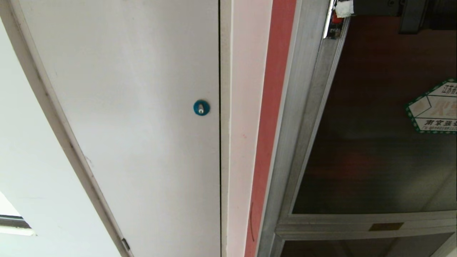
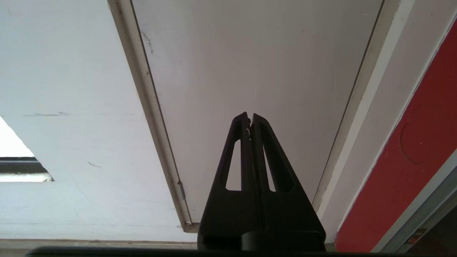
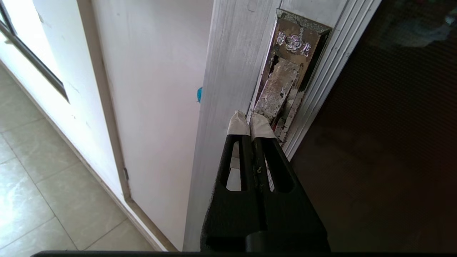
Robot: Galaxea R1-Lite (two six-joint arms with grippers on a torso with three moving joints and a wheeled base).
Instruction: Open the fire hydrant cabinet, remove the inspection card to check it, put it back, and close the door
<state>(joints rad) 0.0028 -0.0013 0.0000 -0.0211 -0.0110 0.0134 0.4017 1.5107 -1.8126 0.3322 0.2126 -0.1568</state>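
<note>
The door (image 1: 375, 142) of the cabinet (image 1: 303, 117) is shut, right of the white door (image 1: 135, 107). The right gripper (image 3: 250, 119), fingers pressed together and holding nothing, sits at the latch (image 3: 282, 82) on the frame. Best hook the tips under the flap and pull gently outward. The latch runs lengthwise along the upright frame. The left gripper (image 2: 249, 117) hangs closed and empty.

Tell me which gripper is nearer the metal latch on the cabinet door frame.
Right. The right gripper, shut, has its taped tips at the lower end of the latch on the door frame. The left gripper, shut, points at the plain white door, away from the latch.
</note>
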